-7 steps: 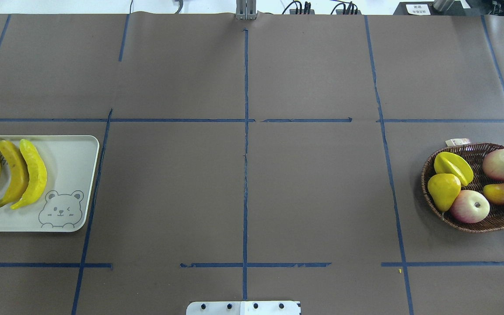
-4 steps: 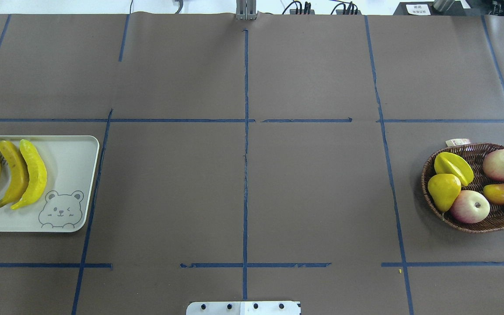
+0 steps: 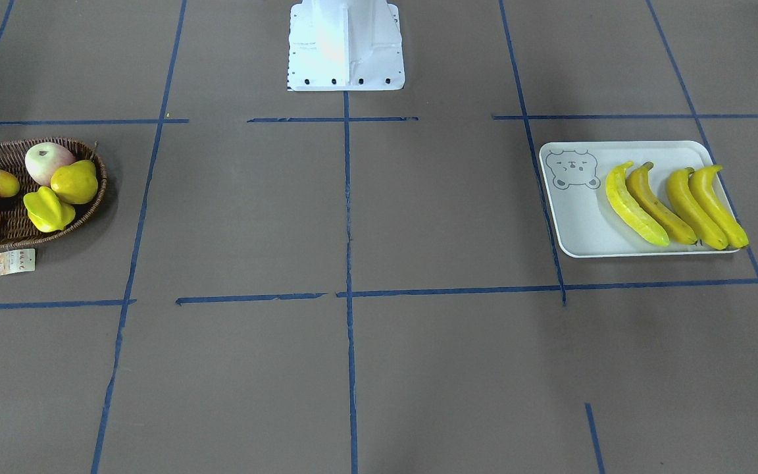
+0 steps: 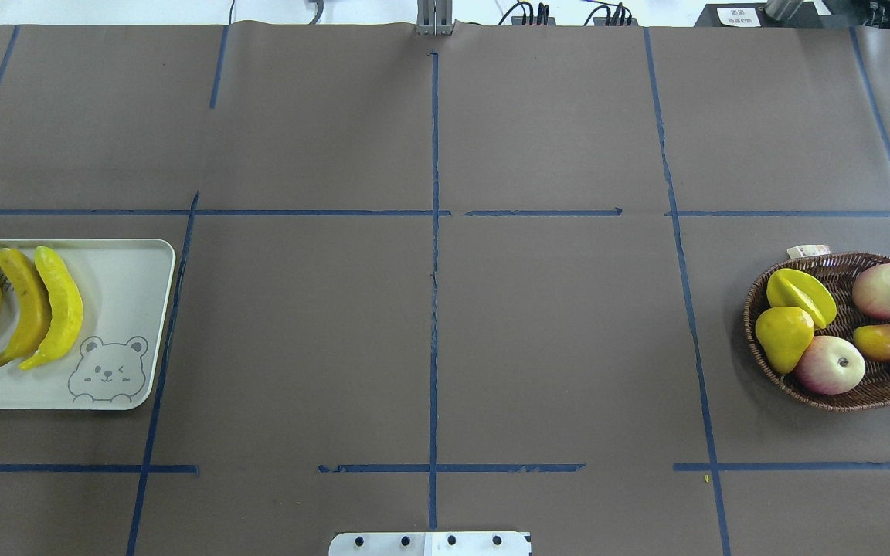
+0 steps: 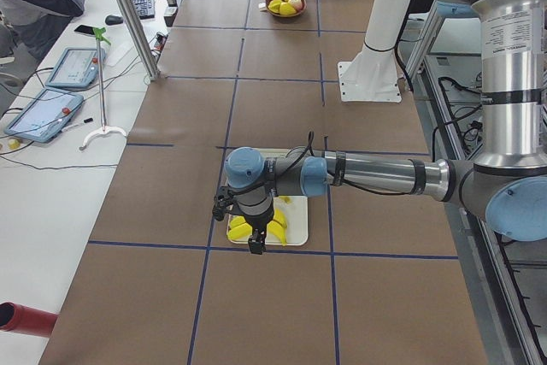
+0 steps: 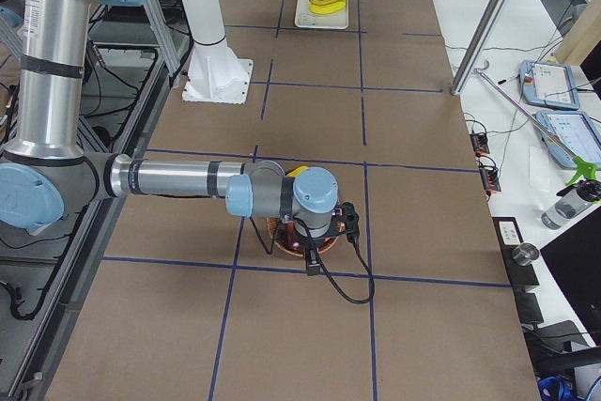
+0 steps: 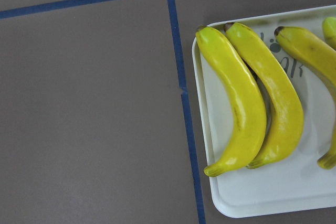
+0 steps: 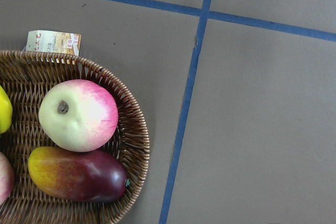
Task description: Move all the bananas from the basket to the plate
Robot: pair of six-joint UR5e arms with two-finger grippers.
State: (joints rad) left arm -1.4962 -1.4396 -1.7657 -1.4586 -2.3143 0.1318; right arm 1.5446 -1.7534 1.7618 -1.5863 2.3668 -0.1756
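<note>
Nothing has shifted: we see all four bananas (image 3: 675, 204) on the plate (image 3: 580, 227) at the front view's right and none in the basket (image 3: 97, 194) at its left, so the task looks done, though we cannot tell how wide the left hand (image 5: 254, 247) or the right hand (image 6: 313, 268) stands.

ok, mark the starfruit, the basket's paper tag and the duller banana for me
starfruit (image 4: 800, 297): overhead exterior view, on its middle ridge.
paper tag (image 3: 14, 261): exterior front-facing view, centre of the tag.
duller banana (image 4: 32, 305): overhead exterior view, mid-length of its body.
</note>
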